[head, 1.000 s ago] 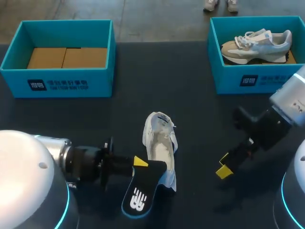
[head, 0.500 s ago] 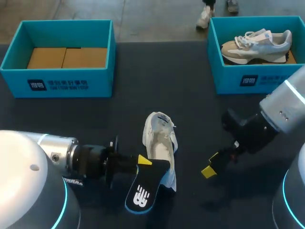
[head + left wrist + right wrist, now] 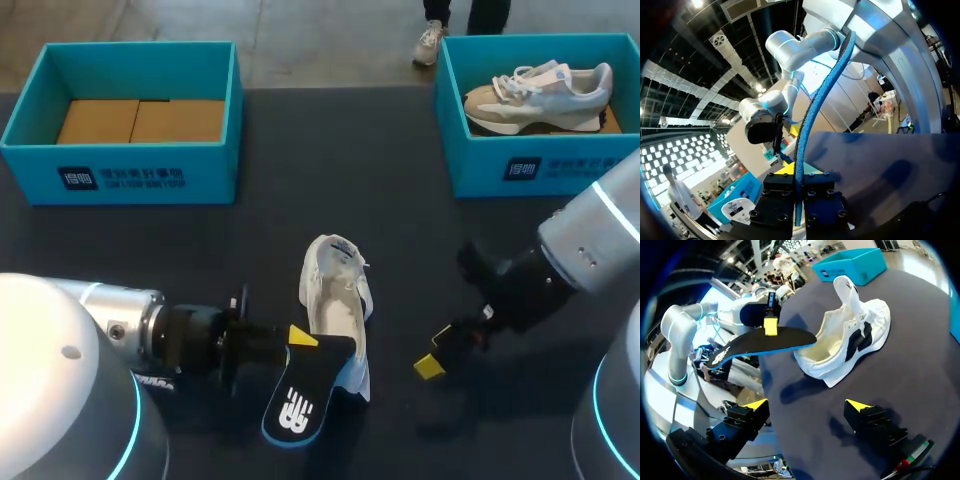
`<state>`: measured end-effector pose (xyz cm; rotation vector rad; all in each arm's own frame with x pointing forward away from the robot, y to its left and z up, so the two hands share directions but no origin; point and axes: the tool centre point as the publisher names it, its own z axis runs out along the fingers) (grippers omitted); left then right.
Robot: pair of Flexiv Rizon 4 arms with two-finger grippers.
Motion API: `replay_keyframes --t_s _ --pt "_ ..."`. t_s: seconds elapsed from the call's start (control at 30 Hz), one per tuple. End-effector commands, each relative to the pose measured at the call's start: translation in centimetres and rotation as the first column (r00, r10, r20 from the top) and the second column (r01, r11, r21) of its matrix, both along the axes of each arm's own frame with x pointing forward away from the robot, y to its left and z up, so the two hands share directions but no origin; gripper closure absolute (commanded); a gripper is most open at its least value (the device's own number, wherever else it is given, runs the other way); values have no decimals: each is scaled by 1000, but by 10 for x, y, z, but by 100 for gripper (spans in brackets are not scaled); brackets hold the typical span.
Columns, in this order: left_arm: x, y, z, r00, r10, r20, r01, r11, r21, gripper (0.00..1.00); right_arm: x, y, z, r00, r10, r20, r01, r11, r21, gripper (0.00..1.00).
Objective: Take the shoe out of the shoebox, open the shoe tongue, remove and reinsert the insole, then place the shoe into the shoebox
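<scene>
Insole (image 3: 298, 402) clamped between left fingers (image 3: 299, 336), its end over the shoe (image 3: 335, 295) heel; right fingers (image 3: 756, 404) apart

Head overhead, wrists low (insole (image 3: 298, 408) shared)

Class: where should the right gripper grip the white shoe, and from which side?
Probably the collar rim of the white shoe, from the right arm's side: that wall faces the open right gripper, while the insole in the left gripper blocks the other side.

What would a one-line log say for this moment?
stage: insole out | left gripper: shut on insole | right gripper: open, beside white shoe | white shoe: on table
</scene>
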<state>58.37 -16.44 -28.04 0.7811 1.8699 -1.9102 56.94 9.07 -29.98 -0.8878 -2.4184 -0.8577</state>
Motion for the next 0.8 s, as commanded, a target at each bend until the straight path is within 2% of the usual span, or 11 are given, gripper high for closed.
replay_keyframes --t_s 0.03,0.2,0.8 --pt "-1 -1 0 1000 3 1 -3 1000 0 100 -3 12 3 998 -29 57 34 996 -86 0" --pt "-1 -1 -3 1000 5 -8 -5 1000 -3 100 -3 27 -4 993 -19 113 36 989 -146 0" --pt "-4 -5 -2 1000 -10 -17 9 998 -55 100 8 43 -29 987 39 154 -10 983 -185 0"
